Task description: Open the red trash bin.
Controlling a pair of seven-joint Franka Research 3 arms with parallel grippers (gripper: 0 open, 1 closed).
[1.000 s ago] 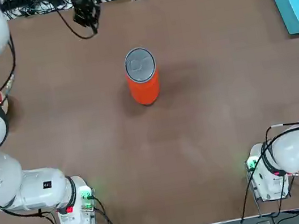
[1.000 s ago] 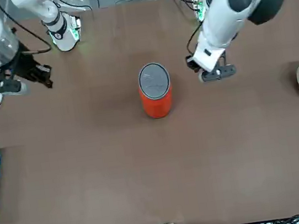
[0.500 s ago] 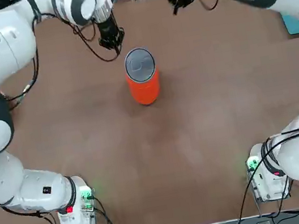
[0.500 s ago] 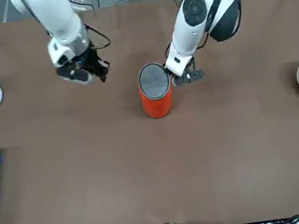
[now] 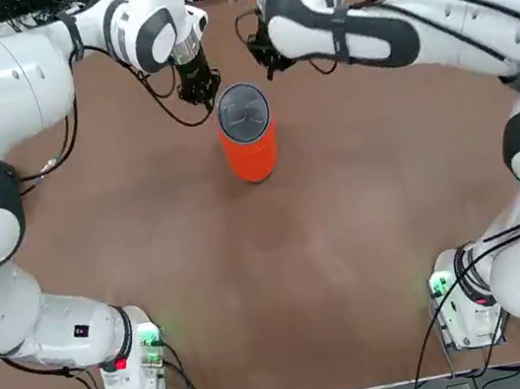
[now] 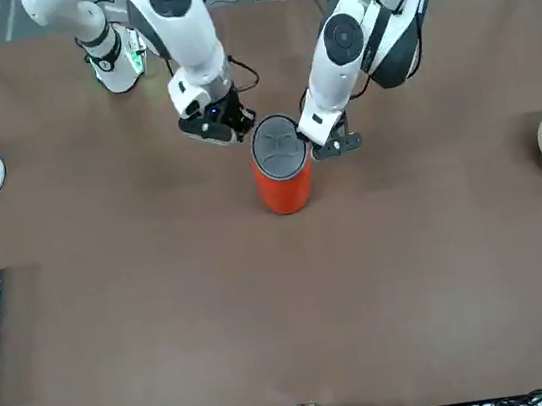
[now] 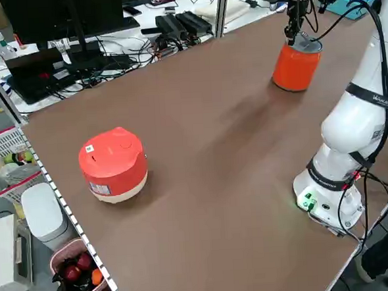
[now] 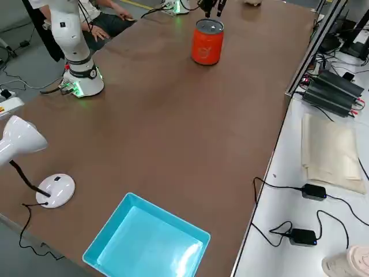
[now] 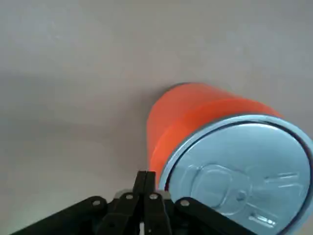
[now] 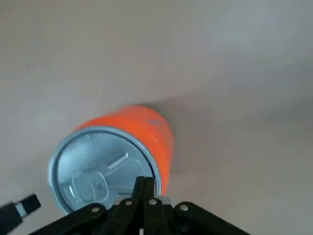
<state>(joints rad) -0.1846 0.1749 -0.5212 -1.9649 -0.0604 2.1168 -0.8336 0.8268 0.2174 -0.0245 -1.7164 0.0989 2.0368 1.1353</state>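
White arms (image 5: 11, 76), black cables, green base lights

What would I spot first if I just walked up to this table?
Probably the red trash bin, standing upright near the middle of the brown table with its grey lid flat on top. Next, the left gripper and right gripper, both shut, hovering close on either side of its rim.

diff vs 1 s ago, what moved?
Both arms swung in from the table's edges to the red trash bin: the left gripper and the right gripper, both shut, now flank its far rim. Nothing was gripped. The bin stands where it was, lid still closed.
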